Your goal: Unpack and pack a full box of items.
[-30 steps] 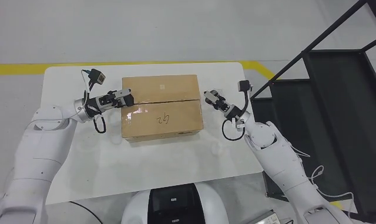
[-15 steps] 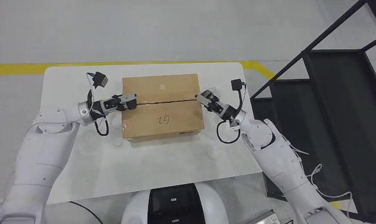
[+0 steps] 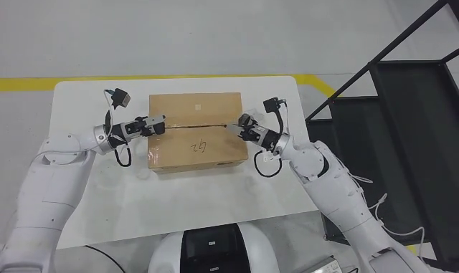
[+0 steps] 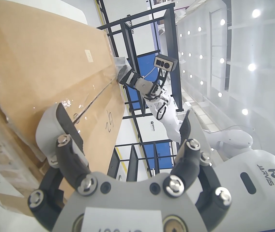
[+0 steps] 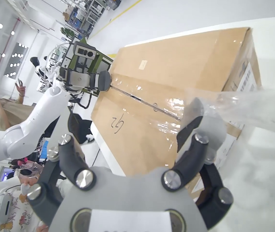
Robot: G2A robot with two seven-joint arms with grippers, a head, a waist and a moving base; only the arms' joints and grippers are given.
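Note:
A taped cardboard box [image 3: 197,130] with a handwritten mark lies in the middle of the white table [image 3: 93,201]. My left gripper [image 3: 156,125] is at the box's left end on the centre seam. It is open [image 4: 125,126], and one finger [image 4: 62,124] rests on the box top [image 4: 43,49] beside the seam. My right gripper [image 3: 237,126] sits over the right end of the seam and is open [image 5: 130,121]. A loose strip of clear tape [image 5: 236,107] clings to its visible finger [image 5: 193,119] and trails off past the box's end.
A black metal stair frame [image 3: 387,108] stands close to the table's right side. A yellow floor line [image 3: 43,82] runs behind the table. Bare tabletop lies in front of the box and to its left.
My right gripper has moved left from beside the box's right end onto the top at the seam. My left gripper has barely moved at the box's left end.

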